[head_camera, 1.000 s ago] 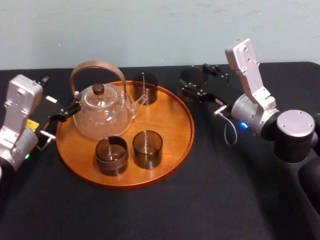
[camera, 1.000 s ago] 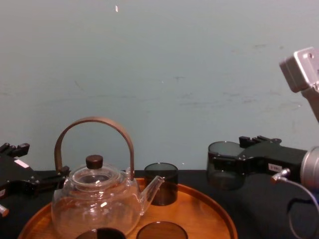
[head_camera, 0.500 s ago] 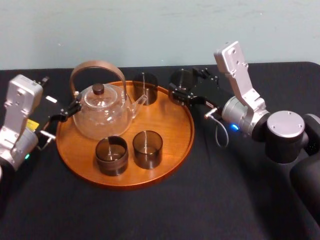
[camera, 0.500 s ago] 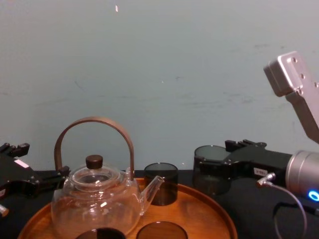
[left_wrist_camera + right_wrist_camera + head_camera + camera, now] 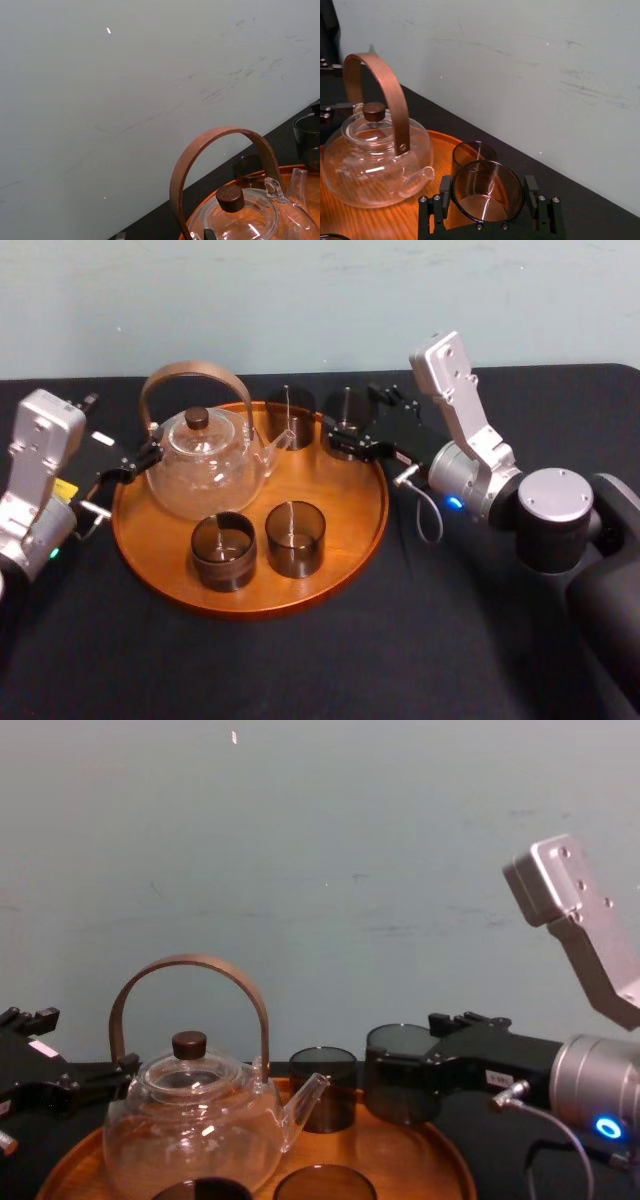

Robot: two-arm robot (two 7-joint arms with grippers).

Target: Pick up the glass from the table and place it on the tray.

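A smoky dark glass (image 5: 344, 420) is held between the two fingers of my right gripper (image 5: 342, 436), which is shut on it. The right wrist view shows both fingers (image 5: 530, 190) pressed against the sides of the glass (image 5: 487, 192). The glass (image 5: 400, 1070) hangs just above the back right rim of the round wooden tray (image 5: 250, 605), close to another glass (image 5: 290, 415) standing there. My left gripper (image 5: 125, 468) rests at the tray's left edge, beside the teapot (image 5: 205, 465).
The glass teapot with a brown arched handle stands on the tray's left half. Two more dark glasses (image 5: 223, 550) (image 5: 295, 537) stand at the tray's front. The black table (image 5: 450, 640) stretches wide to the right and front.
My right arm has carried the glass leftward, from above the table to above the tray's back right rim. The left arm has not moved.
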